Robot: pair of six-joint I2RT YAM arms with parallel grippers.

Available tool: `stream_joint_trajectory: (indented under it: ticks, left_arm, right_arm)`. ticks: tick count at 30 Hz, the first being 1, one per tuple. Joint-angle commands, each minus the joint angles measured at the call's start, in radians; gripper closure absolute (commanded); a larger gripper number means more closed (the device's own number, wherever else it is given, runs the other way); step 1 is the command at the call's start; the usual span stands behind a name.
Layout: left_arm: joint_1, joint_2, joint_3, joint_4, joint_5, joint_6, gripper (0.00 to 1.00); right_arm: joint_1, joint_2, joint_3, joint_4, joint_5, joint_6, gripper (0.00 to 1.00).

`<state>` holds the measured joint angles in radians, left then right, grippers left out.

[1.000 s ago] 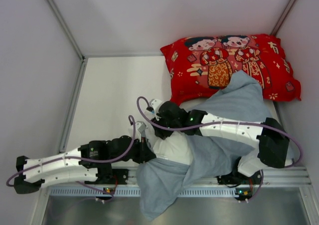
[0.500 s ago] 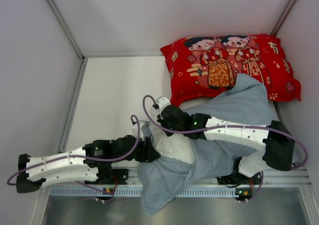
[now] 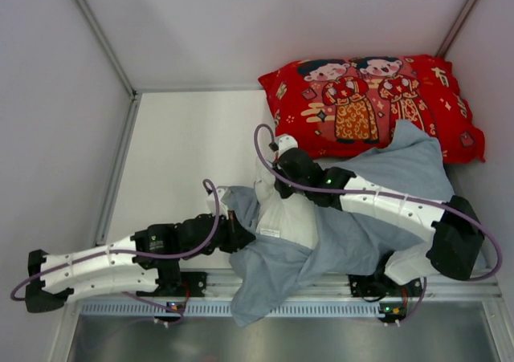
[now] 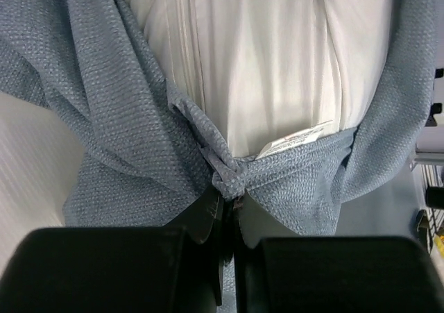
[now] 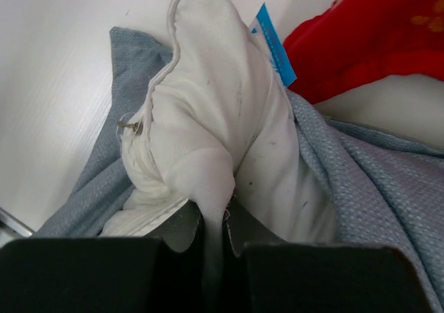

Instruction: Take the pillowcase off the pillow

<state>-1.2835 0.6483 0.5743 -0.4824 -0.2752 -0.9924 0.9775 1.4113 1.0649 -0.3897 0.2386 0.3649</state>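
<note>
The pillowcase shows its blue-grey side, draped across the table's near half and over the front rail. The white pillow sticks out of its open mouth. My left gripper is shut on a bunched fold of the pillowcase at the mouth's near-left edge; the pillow lies just beyond its fingers. My right gripper is shut on a pinched corner of the pillow, with the pillowcase slack to either side.
A red pillow printed with two cartoon figures lies at the back right, touching the pillowcase's far end. White enclosure walls stand at the left, back and right. A metal rail runs along the near edge.
My right gripper has pulled the pillow corner up and away toward the back, so more white shows. My left gripper opened, then shut again on the pillowcase's edge.
</note>
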Motion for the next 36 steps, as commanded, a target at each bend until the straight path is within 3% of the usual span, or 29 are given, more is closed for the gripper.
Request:
stream_joint_trajectory:
  ticks: [1, 9, 18, 24, 26, 28, 29, 30, 31, 33, 36]
  left_arm:
    - [-0.02, -0.03, 0.035, -0.021, 0.117, -0.003, 0.96]
    - [-0.02, -0.01, 0.022, -0.019, 0.129, -0.005, 1.0]
    - [-0.02, 0.014, -0.007, -0.01, 0.163, -0.011, 1.0]
    - [-0.02, -0.001, -0.059, -0.01, 0.136, -0.051, 1.0]
    - [-0.019, 0.002, -0.06, 0.001, 0.091, -0.058, 1.0]
    - [-0.019, 0.023, -0.033, 0.028, 0.07, -0.04, 0.88]
    - [-0.019, 0.062, -0.007, 0.034, 0.061, -0.026, 0.76]
    - [-0.019, 0.083, 0.025, 0.033, 0.047, -0.008, 0.53]
    - [-0.019, 0.108, 0.059, 0.027, 0.039, 0.027, 0.44]
    - [-0.019, 0.163, 0.154, 0.002, 0.002, 0.069, 0.31]
    - [-0.019, 0.208, 0.222, 0.002, -0.038, 0.116, 0.18]
  right_arm:
    - [-0.126, -0.049, 0.023, 0.005, 0.228, -0.015, 1.0]
    - [-0.299, -0.072, 0.058, 0.005, 0.251, 0.002, 1.0]
    - [-0.468, -0.061, 0.15, 0.012, 0.16, 0.032, 1.0]
    - [-0.54, -0.067, 0.162, 0.015, 0.071, 0.049, 1.0]
    - [-0.531, -0.084, 0.132, 0.046, -0.053, 0.048, 1.0]
    - [-0.496, -0.126, 0.067, 0.092, -0.158, 0.048, 1.0]
    - [-0.472, -0.139, 0.043, 0.1, -0.163, 0.039, 1.0]
    - [-0.449, -0.155, 0.026, 0.103, -0.166, 0.031, 1.0]
    - [-0.404, -0.178, -0.009, 0.101, -0.171, 0.025, 1.0]
    - [-0.369, -0.201, -0.049, 0.092, -0.186, 0.014, 1.0]
    - [-0.329, -0.27, -0.086, 0.08, -0.19, 0.011, 1.0]
